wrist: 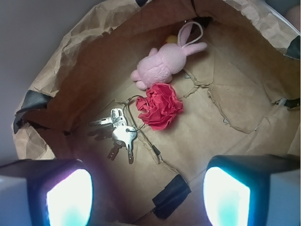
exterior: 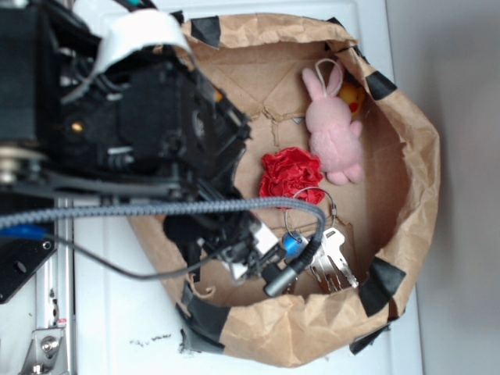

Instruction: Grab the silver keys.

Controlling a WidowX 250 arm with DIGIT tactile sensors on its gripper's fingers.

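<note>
Gripper (wrist: 148,197) open, jaws spread wide, empty, hovering above the floor of a brown paper bag (wrist: 70,61). Two lit fingertips (wrist: 68,197) at the lower edge of the wrist view, with bare bag floor between them. A strip of black tape (wrist: 170,197) on that floor just ahead of the gap.

Silver keys (wrist: 120,132) further ahead and slightly left of the gripper's centre line, flat on the floor, fanned out, clear of the fingers. Wire ring (wrist: 134,110) joining them to the red rosette (wrist: 160,106) just beyond. Open floor to the right of the keys; crumpled bag wall close on the left.

Pink bunny (wrist: 162,61) farther on, touching the rosette, lying near the far wall. Something yellow (wrist: 172,39) partly hidden behind it.

Bag rim rolled down, patched with black tape at several points. Bag resting on a white surface (exterior: 117,320).
</note>
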